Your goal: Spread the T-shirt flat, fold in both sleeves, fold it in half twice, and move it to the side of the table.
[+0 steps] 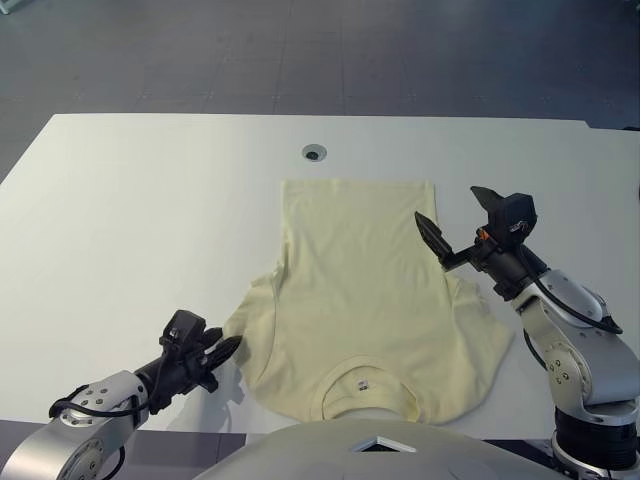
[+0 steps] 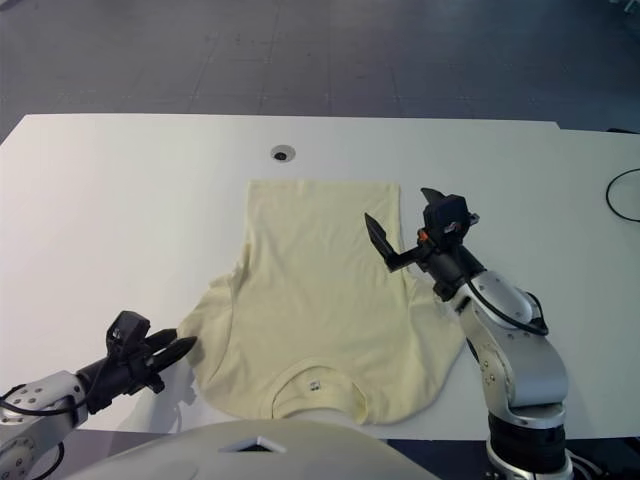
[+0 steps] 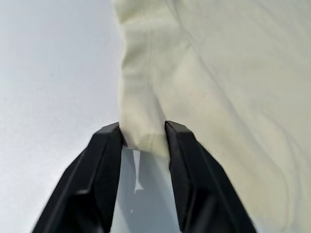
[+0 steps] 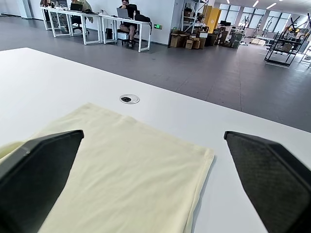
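L gripper (image 1: 226, 348) pinched on L sleeve (image 3: 141, 111) hem of T-shirt (image 1: 355, 290). Body lies flat on table (image 1: 130, 220) just beyond it. R gripper (image 1: 447, 203) wide apart, hovering over shirt's R edge. Sleeve-fold step, I reckon; next I lift sleeve, carry inward.

Left side: bare white table (image 1: 120, 220) surface runs from the T-shirt (image 1: 360, 290) out to the table's left edge.
Far side: a round cable port (image 1: 314, 152) sits in the surface just beyond the hem.
Right side: a black cable (image 2: 625, 195) loops at the far right edge.
Near left: the left gripper (image 1: 232, 345) sits low, pinching the left sleeve (image 3: 141, 97).
Above shirt: the right gripper (image 1: 449, 203) hangs over the right edge, fingers spread wide.
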Controlling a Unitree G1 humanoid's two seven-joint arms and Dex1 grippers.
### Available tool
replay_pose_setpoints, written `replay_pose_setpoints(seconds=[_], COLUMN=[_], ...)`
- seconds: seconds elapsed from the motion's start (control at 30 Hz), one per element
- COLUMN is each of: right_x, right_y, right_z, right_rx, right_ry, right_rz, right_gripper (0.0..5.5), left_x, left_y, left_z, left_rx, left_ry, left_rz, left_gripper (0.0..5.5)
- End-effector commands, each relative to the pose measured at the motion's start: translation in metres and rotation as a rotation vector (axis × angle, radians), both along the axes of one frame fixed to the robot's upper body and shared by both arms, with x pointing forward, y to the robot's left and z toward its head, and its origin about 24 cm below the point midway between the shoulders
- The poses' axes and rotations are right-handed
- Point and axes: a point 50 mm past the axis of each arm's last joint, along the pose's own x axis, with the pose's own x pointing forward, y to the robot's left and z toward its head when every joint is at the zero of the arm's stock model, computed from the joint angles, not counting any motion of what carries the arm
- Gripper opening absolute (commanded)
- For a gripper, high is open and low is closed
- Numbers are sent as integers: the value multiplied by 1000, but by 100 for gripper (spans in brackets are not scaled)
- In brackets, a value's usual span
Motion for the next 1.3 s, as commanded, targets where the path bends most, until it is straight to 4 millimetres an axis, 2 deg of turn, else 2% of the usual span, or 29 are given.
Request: replay_pose_setpoints(seconds=[0.03, 0.2, 0.33, 0.6, 0.9, 1.07, 1.1, 1.3], right_x=[0, 0, 0, 1, 2, 1, 1, 1], right_y=[-1, -1, -1, -2, -2, -1, -1, 0], right_z=[0, -1, -3, -5, -6, -7, -7, -10], right_rx=[-15, -18, -23, -31, -29, -26, -26, -24], right_ry=[-1, 3, 8, 14, 14, 17, 18, 28], right_rz=[-4, -2, -2, -2, -6, -5, -4, -2], right_gripper=[540, 540, 540, 540, 540, 540, 540, 540], left_x=[2, 11, 23, 27, 24, 24, 24, 25], left_y=[0, 0, -3, -21, -53, -69, -72, -87], left_z=[-1, 6, 15, 33, 29, 15, 13, 16], left_rx=[2, -2, -20, -23, 63, 152, 165, 184], left_ry=[-11, -77, -175, -255, -264, -286, -297, -403], left_rz=[0, 10, 5, -135, -438, -619, -648, -773], left_gripper=[75, 3, 3, 3, 3, 3, 31, 109])
